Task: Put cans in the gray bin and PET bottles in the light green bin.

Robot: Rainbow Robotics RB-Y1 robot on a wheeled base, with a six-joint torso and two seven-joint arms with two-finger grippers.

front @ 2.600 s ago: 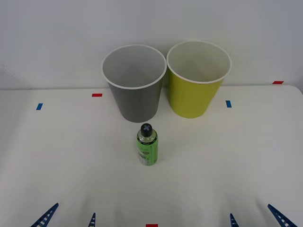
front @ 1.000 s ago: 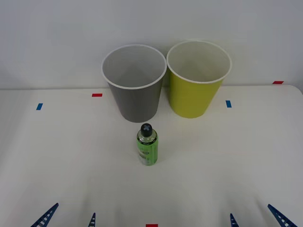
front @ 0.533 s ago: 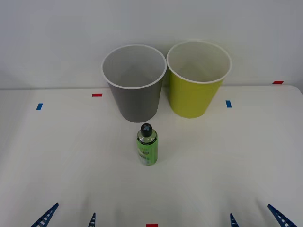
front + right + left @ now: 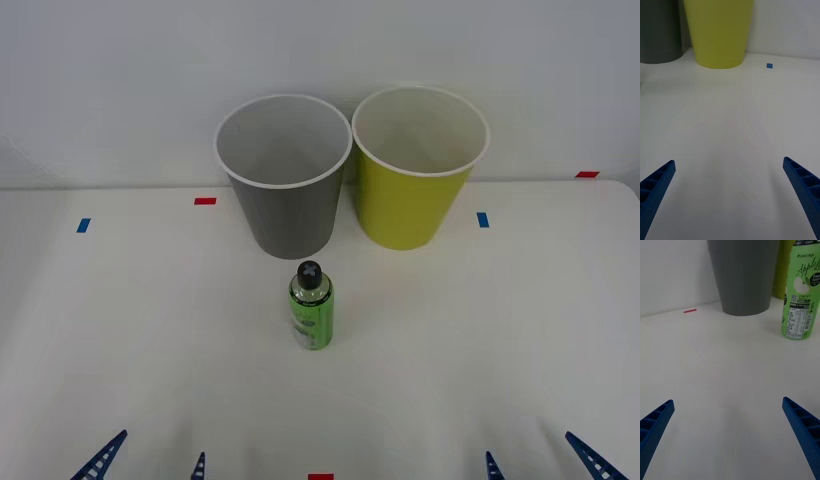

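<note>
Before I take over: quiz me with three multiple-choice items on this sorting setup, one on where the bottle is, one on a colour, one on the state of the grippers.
1. Where does the PET bottle stand?
A. Inside the gray bin
B. On the table in front of the gray bin
C. Behind the light green bin

2. What colour is the bottle's cap?
A. Black
B. White
C. Red

3. How are the two grippers?
A. Left shut on the bottle
B. Both open, holding nothing
C. Right shut on a bin

Answers:
1. B: it stands upright on the table, just ahead of the gray bin, apart from the light green bin.
2. A: the front view shows a black cap.
3. B: the left gripper and right gripper sit low at the near edge with fingers spread.
</note>
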